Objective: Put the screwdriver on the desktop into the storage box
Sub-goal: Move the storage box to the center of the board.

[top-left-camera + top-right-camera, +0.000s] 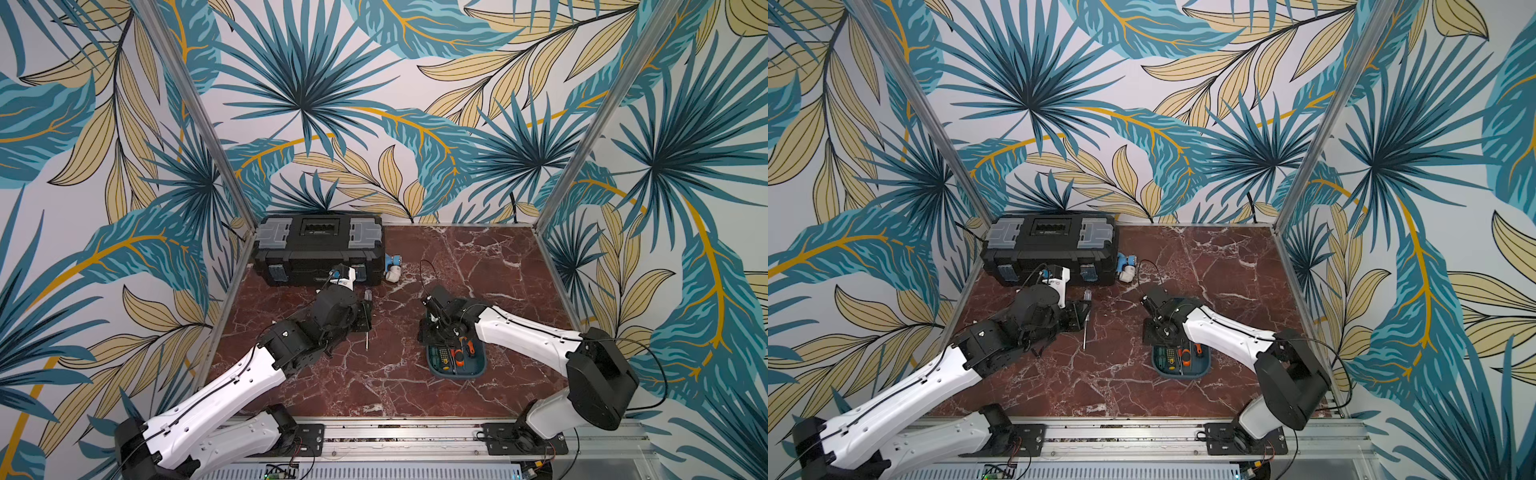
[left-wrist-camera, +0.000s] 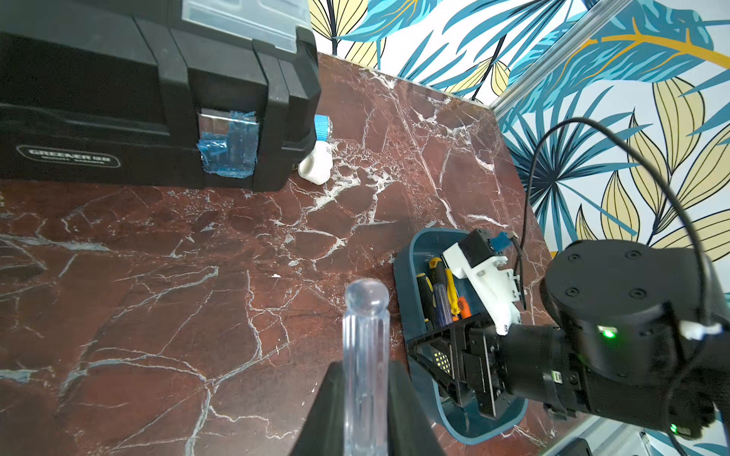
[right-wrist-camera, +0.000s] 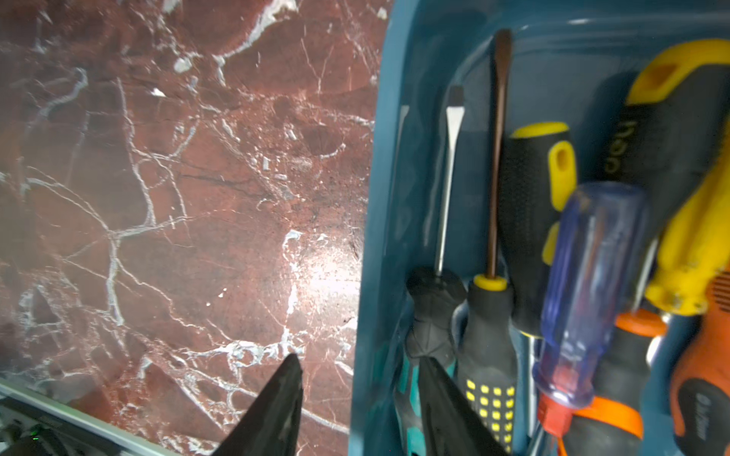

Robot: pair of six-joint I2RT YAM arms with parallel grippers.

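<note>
Screwdriver [image 2: 365, 316] with the clear handle is pinched in the left tool [image 2: 365, 369], well left of the storage box [image 2: 407, 276]. Right tool [image 3: 357, 359] hangs spread, straddling that box's rim.

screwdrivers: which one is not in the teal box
The clear-handled screwdriver, clamped in the left gripper outside the storage box. The other screwdrivers, with yellow, black, orange and blue handles, all lie inside it.
</note>
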